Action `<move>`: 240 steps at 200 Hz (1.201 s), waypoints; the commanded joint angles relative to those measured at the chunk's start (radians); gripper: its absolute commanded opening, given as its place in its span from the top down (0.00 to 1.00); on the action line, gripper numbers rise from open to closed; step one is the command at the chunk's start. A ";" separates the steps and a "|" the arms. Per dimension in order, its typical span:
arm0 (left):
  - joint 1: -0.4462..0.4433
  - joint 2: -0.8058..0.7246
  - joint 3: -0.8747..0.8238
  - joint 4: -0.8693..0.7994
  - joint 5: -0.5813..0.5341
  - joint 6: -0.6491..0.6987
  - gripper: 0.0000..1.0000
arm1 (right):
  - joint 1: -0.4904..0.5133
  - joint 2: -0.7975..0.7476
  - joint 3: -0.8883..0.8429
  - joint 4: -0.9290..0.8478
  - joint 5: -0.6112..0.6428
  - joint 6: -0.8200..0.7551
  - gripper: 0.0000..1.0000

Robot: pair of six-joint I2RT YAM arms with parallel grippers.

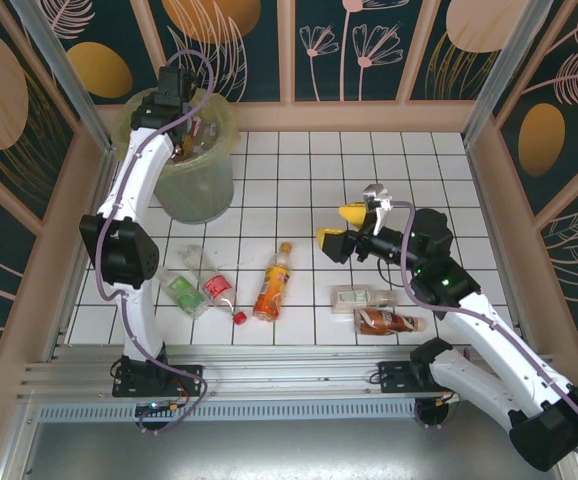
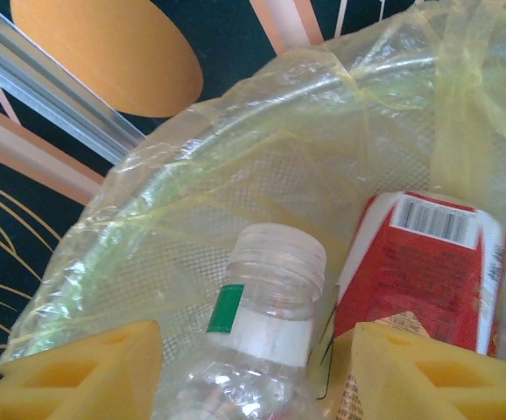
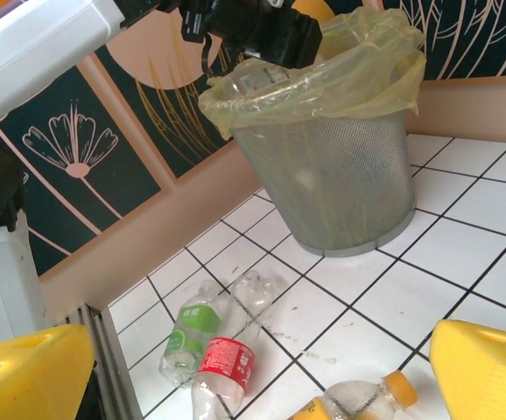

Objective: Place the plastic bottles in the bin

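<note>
Yellow-fingered left gripper [image 2: 257, 350] straddles a clear bottle [image 2: 266, 297] over the bin [image 2: 148, 201]; contact is cropped off, can't tell if it's clamped. Right gripper [image 3: 262, 341] gapes wide, empty.

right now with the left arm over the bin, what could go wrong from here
The left gripper sits in the bin, by its loose bag; pulling out could snag the bag.
A clear bottle lies between its fingers; I cannot tell if it is released, so it might ride back out.
The green-label bottle and red-label bottle seem to touch; gripping one may shove the other.
</note>
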 commanded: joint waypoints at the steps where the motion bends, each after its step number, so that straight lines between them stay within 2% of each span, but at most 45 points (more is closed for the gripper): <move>1: 0.003 0.001 0.025 -0.021 0.006 -0.029 0.36 | 0.006 -0.005 0.029 -0.016 0.027 0.014 0.01; 55: 0.003 -0.078 0.068 -0.023 0.193 -0.136 0.26 | 0.006 0.000 0.019 -0.017 0.091 0.062 0.01; 91: 0.001 -0.186 0.012 0.022 0.444 -0.237 0.19 | 0.006 -0.005 0.012 -0.076 0.154 0.103 0.01; 105: 0.001 -0.255 -0.085 0.082 0.558 -0.277 0.15 | 0.006 -0.005 0.024 -0.147 0.243 0.128 0.01; 127: 0.001 -0.402 -0.293 0.211 0.748 -0.342 0.02 | 0.006 0.006 0.064 -0.336 0.474 0.258 0.01; 157: 0.000 -0.581 -0.628 0.512 1.105 -0.527 0.01 | 0.006 -0.029 0.046 -0.455 0.551 0.426 0.01; 170: -0.008 -0.640 -0.756 0.643 1.204 -0.613 0.01 | 0.006 -0.027 0.046 -0.512 0.568 0.474 0.01; 184: -0.029 -0.699 -0.856 0.709 1.238 -0.641 0.01 | 0.020 -0.015 0.039 -0.577 0.592 0.507 0.01; 240: -0.116 -0.874 -1.086 0.708 1.246 -0.605 0.02 | 0.104 0.037 0.001 -0.748 0.616 0.635 0.01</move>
